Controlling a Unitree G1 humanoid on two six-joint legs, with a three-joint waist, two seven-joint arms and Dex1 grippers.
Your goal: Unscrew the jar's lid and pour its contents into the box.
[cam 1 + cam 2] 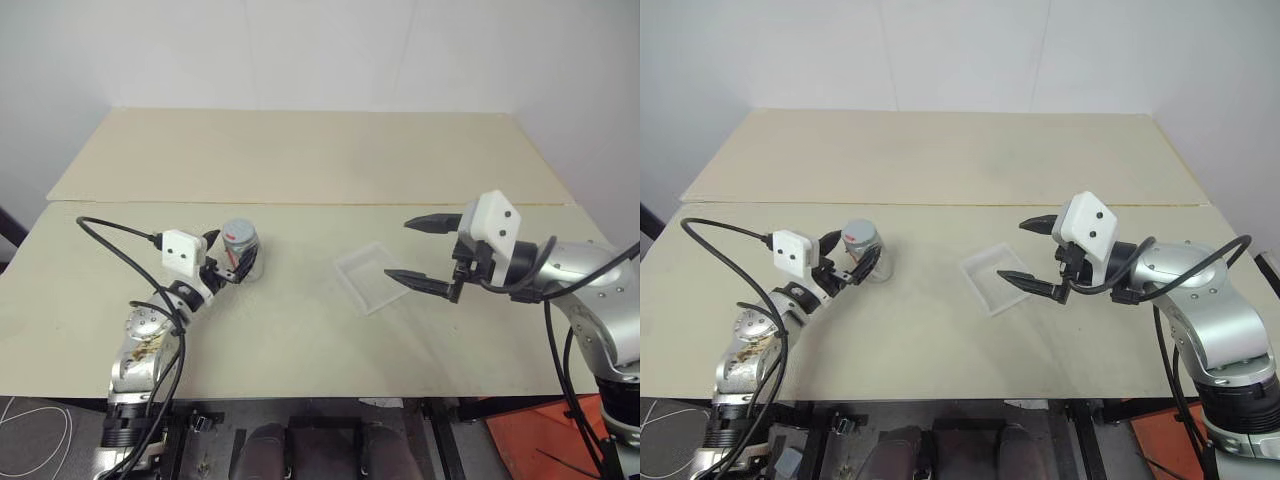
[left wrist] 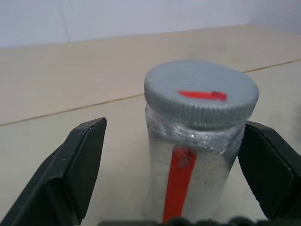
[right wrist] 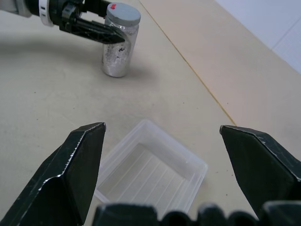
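- Jar (image 2: 193,179) stands upright on the table (image 1: 300,340), between the spread fingers of the left gripper (image 1: 232,262), lid (image 2: 201,92) still screwed on.
- Left gripper: jaws wide, holding nothing. In the left wrist view one finger (image 2: 268,169) sits just beside the jar wall, touching or a hair off, can't tell; the other finger (image 2: 70,169) is clearly apart, so the jar is off-centre in the opening.
- Step in hand, as I read it: brace the jar body. To do it well, shift so the jar sits midway between the fingers, close on the glass below the lid rim, not on the lid, and keep the jar upright so it doesn't tip or skid.
- Right gripper (image 1: 428,255): jaws wide, empty, hovering above the table, well apart from the jar. Box (image 1: 372,277) lies just ahead of and below its fingertips, empty-looking.
- Next it likely takes the lid from above while the left holds the body.
- Left wrist view gives the red mark on the lid, the red label strip and the uneven finger gaps; head views show the red too, only more coarsely.
- Right wrist view gives the box's low walls and ribbed floor, plus the left fingers flanking the jar from the side.
- Contents: not discernible in any view.
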